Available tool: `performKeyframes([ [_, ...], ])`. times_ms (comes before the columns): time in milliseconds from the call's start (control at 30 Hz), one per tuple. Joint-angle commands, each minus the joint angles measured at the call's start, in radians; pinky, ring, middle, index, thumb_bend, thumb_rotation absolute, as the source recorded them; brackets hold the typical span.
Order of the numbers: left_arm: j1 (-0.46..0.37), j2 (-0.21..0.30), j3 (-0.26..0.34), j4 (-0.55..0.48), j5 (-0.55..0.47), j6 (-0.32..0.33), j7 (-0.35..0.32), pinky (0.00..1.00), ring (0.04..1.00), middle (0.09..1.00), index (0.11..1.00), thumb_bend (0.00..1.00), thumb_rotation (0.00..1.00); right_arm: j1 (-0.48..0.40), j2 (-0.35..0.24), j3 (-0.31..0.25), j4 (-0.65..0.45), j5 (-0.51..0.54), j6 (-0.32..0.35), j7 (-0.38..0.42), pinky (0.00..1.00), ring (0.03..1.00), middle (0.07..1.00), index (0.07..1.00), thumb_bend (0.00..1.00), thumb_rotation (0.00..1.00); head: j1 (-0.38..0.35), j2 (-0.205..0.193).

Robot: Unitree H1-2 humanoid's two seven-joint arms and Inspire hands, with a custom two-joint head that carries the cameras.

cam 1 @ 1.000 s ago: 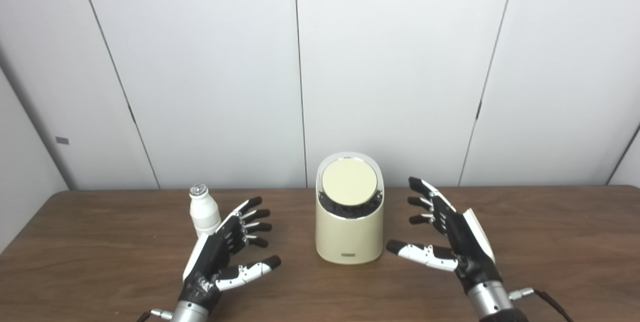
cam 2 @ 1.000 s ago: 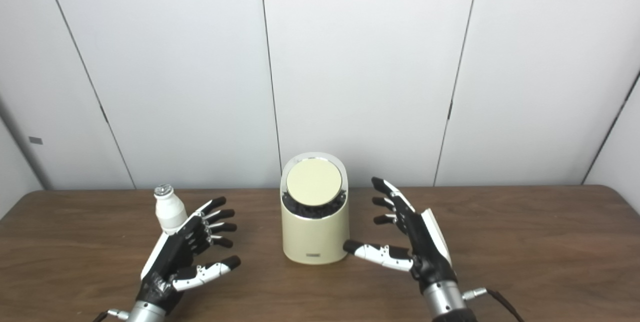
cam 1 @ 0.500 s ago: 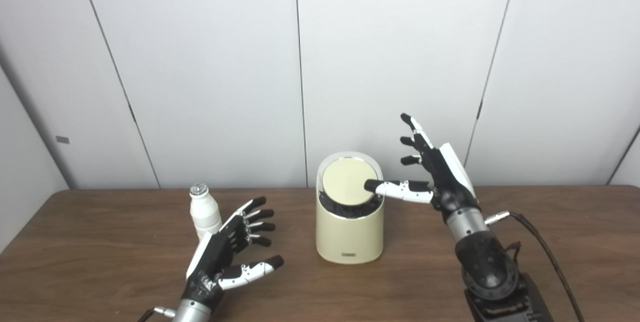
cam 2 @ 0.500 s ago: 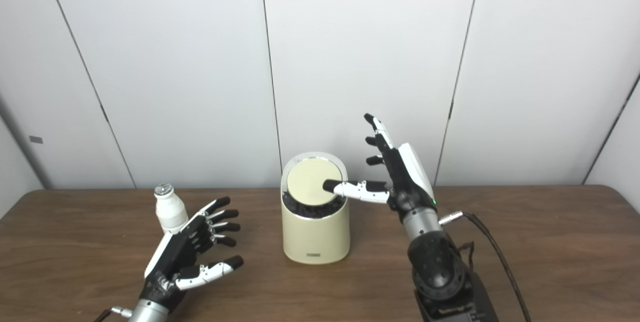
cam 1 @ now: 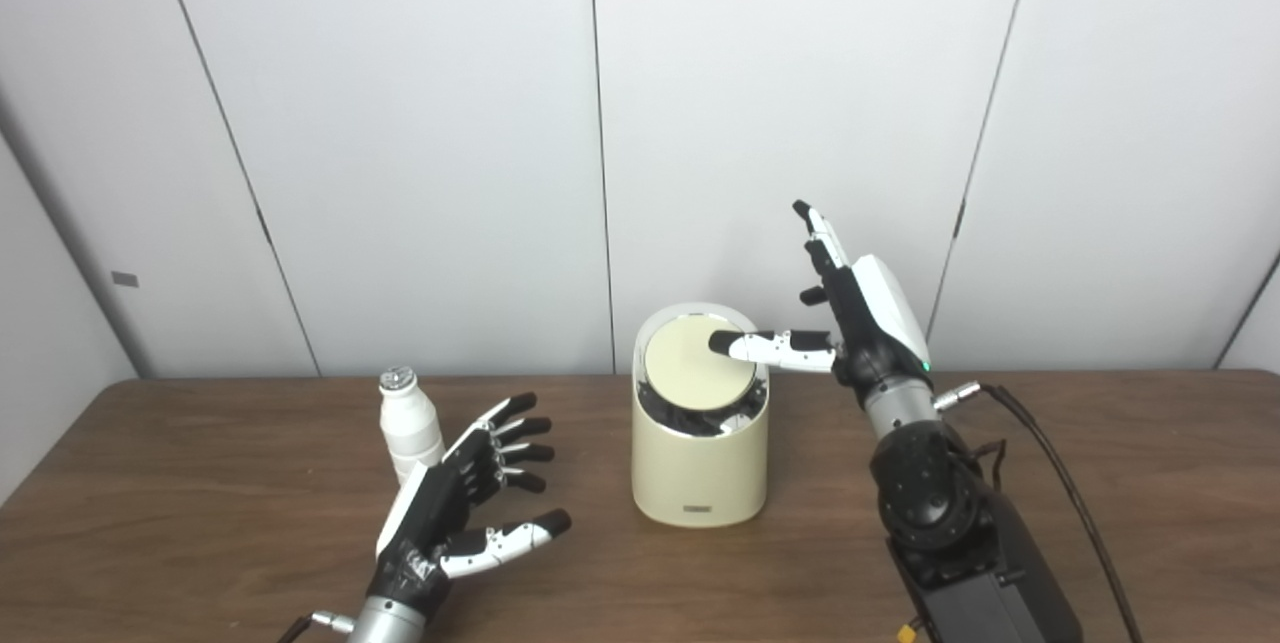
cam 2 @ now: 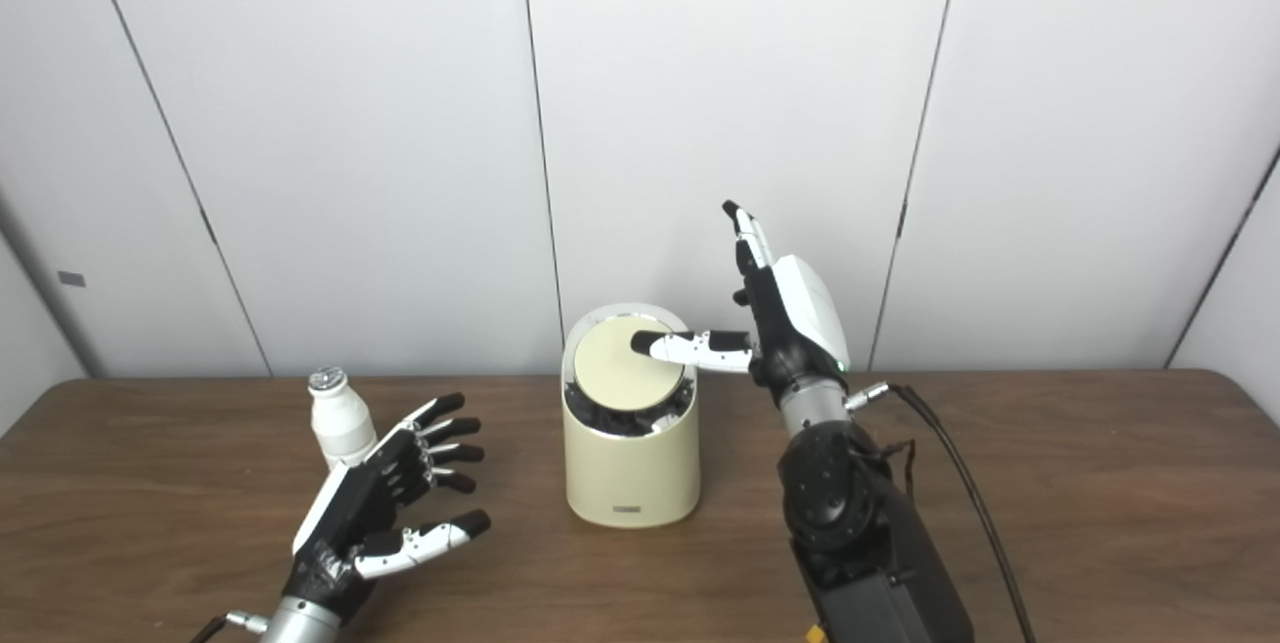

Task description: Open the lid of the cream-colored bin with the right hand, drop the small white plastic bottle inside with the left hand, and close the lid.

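The cream-colored bin (cam 1: 699, 473) stands mid-table with its round tilting lid (cam 1: 695, 363) facing me; a dark gap shows under the lid's lower edge. My right hand (cam 1: 855, 318) is raised beside the bin's upper right, open, fingers pointing up, its thumb resting on the lid's upper right part. The small white plastic bottle (cam 1: 408, 420) with a silver cap stands upright left of the bin. My left hand (cam 1: 465, 498) hovers open just right of and in front of the bottle, fingers spread, holding nothing.
The brown wooden table (cam 1: 200, 533) runs wall to wall, backed closely by white wall panels (cam 1: 420, 143). A black cable (cam 1: 1060, 483) trails from my right forearm across the table's right side.
My right hand rose from the table beside the bin to the lid, its thumb sliding further onto the lid. The lid has not moved. The left hand and bottle stayed put.
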Motion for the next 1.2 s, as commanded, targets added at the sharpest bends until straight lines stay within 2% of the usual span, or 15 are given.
performKeyframes([
  [0, -0.044, 0.000, -0.001, -0.008, -0.011, -0.042, -0.003, 0.61, 0.733, 0.811, 0.895, 0.75, 0.10, -0.069, -0.007, 0.006, -0.015, -0.024, -0.009, -0.017, 0.76, 0.963, 1.000, 1.000, 0.90, 0.42, -0.001, 0.000],
  [33, -0.045, 0.000, -0.003, -0.007, -0.009, -0.044, -0.004, 0.61, 0.732, 0.810, 0.895, 0.75, 0.10, -0.071, -0.010, 0.012, -0.014, -0.030, -0.005, -0.010, 0.77, 0.967, 1.000, 1.000, 0.90, 0.42, 0.000, 0.000],
  [67, -0.046, -0.001, -0.004, -0.006, -0.007, -0.043, -0.003, 0.62, 0.737, 0.813, 0.897, 0.75, 0.09, -0.072, -0.013, 0.018, -0.012, -0.036, -0.003, -0.006, 0.82, 0.986, 1.000, 1.000, 0.91, 0.42, 0.001, 0.001],
  [133, -0.046, -0.004, -0.005, -0.007, -0.003, -0.041, 0.001, 0.62, 0.736, 0.813, 0.895, 0.75, 0.09, -0.074, -0.018, 0.026, -0.011, -0.044, -0.003, 0.001, 0.84, 0.989, 1.000, 1.000, 0.92, 0.42, 0.003, 0.001],
  [233, -0.047, -0.008, -0.006, -0.004, -0.003, -0.044, 0.002, 0.61, 0.728, 0.810, 0.893, 0.78, 0.13, -0.075, -0.025, 0.039, -0.005, -0.056, -0.013, 0.002, 0.79, 0.965, 1.000, 1.000, 0.94, 0.42, 0.005, 0.003],
  [567, -0.043, -0.016, -0.008, -0.029, -0.006, -0.021, 0.003, 0.61, 0.730, 0.814, 0.899, 0.77, 0.12, -0.076, -0.029, 0.072, -0.019, -0.104, 0.009, 0.033, 0.66, 0.923, 1.000, 1.000, 0.97, 0.38, 0.017, 0.015],
  [733, -0.040, -0.021, -0.006, -0.039, -0.005, -0.016, 0.007, 0.60, 0.723, 0.812, 0.894, 0.78, 0.11, -0.079, -0.036, 0.096, -0.010, -0.133, 0.016, 0.055, 0.67, 0.912, 1.000, 1.000, 1.00, 0.40, 0.022, 0.022],
  [1000, -0.032, -0.023, -0.010, -0.060, -0.004, -0.007, 0.005, 0.60, 0.722, 0.815, 0.896, 0.78, 0.12, -0.084, -0.041, 0.122, 0.010, -0.170, 0.030, 0.067, 0.70, 0.895, 1.000, 1.000, 0.94, 0.29, 0.025, 0.032],
  [1167, -0.026, -0.025, -0.015, -0.076, -0.001, 0.006, 0.006, 0.60, 0.711, 0.809, 0.893, 0.78, 0.12, -0.093, -0.046, 0.137, 0.034, -0.200, 0.048, 0.067, 0.71, 0.888, 0.999, 1.000, 0.94, 0.28, 0.035, 0.039],
])
